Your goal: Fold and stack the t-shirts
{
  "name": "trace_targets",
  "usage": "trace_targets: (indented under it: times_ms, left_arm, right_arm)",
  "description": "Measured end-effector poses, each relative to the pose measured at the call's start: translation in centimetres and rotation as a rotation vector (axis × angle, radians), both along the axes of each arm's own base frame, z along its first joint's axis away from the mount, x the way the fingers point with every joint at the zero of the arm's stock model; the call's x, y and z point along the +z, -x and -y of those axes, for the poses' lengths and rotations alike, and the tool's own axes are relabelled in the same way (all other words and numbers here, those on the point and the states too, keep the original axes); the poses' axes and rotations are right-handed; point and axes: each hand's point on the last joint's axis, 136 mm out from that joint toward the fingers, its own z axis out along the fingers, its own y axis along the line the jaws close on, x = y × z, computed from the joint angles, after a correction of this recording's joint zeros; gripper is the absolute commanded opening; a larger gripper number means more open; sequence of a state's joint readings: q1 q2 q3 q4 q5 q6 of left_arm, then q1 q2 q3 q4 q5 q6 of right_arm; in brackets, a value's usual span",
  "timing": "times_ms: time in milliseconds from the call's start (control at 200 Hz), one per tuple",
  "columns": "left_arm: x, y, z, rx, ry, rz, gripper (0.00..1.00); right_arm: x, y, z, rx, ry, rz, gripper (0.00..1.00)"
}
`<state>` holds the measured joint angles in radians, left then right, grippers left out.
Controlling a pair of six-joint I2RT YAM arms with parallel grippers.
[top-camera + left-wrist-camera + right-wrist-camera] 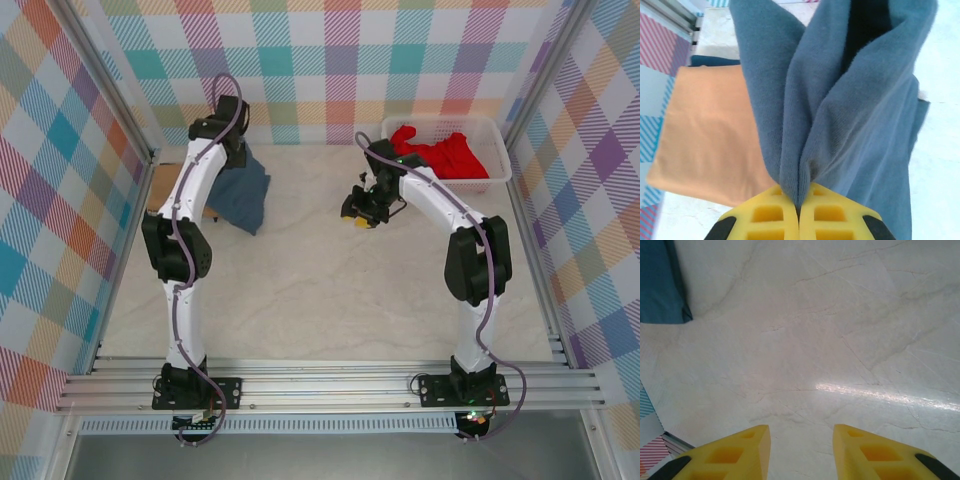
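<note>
Now the soft slate blue cloth t-shirt [850, 125] is hanging bunched at the table's far left from the left gripper [799, 212], which is pinching it tightly, probably for laying it on the folded tan-brown cloth t-shirt [710, 145] beside. The bright red t-shirt [440, 152] is waiting in the white slotted basket [498, 150]; the right gripper [801, 440] is hovering half-spread, empty.

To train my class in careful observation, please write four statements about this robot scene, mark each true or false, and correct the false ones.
1. The left gripper is shut on the slate blue shirt. True.
2. The red shirt hangs from a gripper. False: it sits bunched in the white basket.
3. The right gripper is open and holds nothing. True.
4. The tan shirt is in the basket. False: it lies flat near the left edge of the table.
</note>
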<state>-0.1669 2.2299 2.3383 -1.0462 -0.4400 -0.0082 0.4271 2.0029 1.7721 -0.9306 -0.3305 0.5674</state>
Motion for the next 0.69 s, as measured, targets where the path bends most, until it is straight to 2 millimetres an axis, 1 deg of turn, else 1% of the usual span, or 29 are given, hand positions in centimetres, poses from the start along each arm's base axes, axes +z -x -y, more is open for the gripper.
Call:
trace_targets:
  times_ms: [100,355,500,600,695]
  left_arm:
    - [0.3,0.0,-1.4,0.011,-0.042,-0.006,0.0]
    - [0.7,0.1,-4.9,0.047,-0.1,-0.017,0.0]
    - [2.2,-0.2,-6.3,0.064,-0.103,0.019,0.0]
    - [3.3,-0.5,-6.7,0.065,-0.103,0.047,0.0]
    - [3.9,-0.6,-7.3,0.074,-0.099,0.064,0.0]
  right_arm:
    - [-0.4,0.4,0.1,0.002,0.005,-0.017,0.37]
    - [-0.5,1.0,0.4,0.007,0.017,-0.039,0.36]
    - [-0.7,1.4,0.6,0.008,0.026,-0.057,0.36]
    - [-0.8,1.7,0.7,0.01,0.036,-0.069,0.36]
    - [-0.9,2.1,0.6,0.015,0.044,-0.08,0.36]
